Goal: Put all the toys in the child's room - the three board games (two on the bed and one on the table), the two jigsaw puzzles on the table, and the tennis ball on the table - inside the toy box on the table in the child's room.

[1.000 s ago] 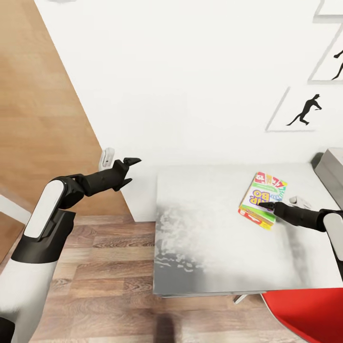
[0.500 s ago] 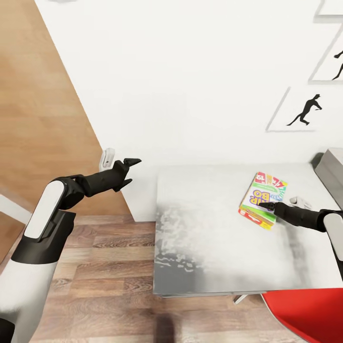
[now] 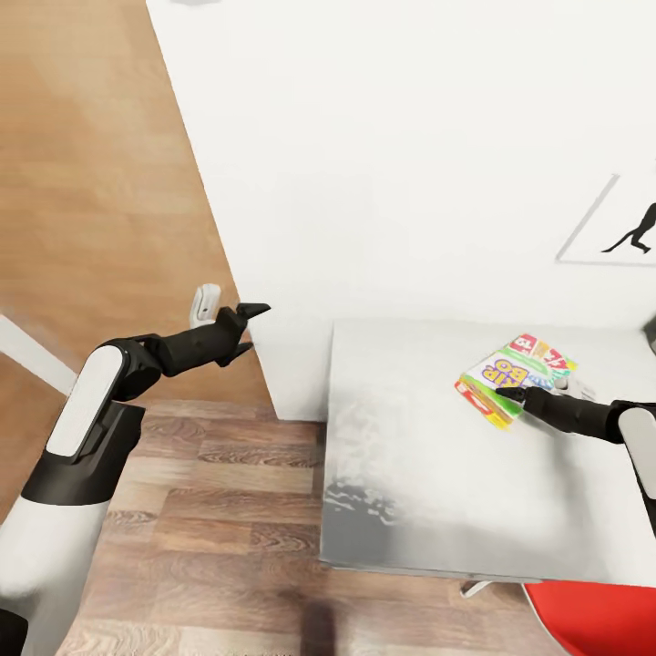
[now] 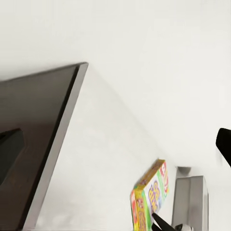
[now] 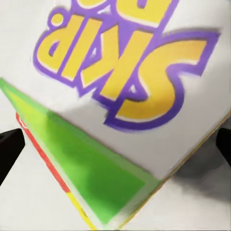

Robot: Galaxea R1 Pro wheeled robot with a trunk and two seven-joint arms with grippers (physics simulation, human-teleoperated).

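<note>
The right gripper (image 3: pixel 503 393) has its jaws wide open over the near corner of the SKIP-BO board game (image 3: pixel 516 379), which lies at the far right of the worktop (image 3: pixel 410 456). If held only by that corner, the box could twist or slip free when lifted. Left of the worktop, the left gripper (image 3: pixel 246 323) hangs released, grasping nothing.
</note>
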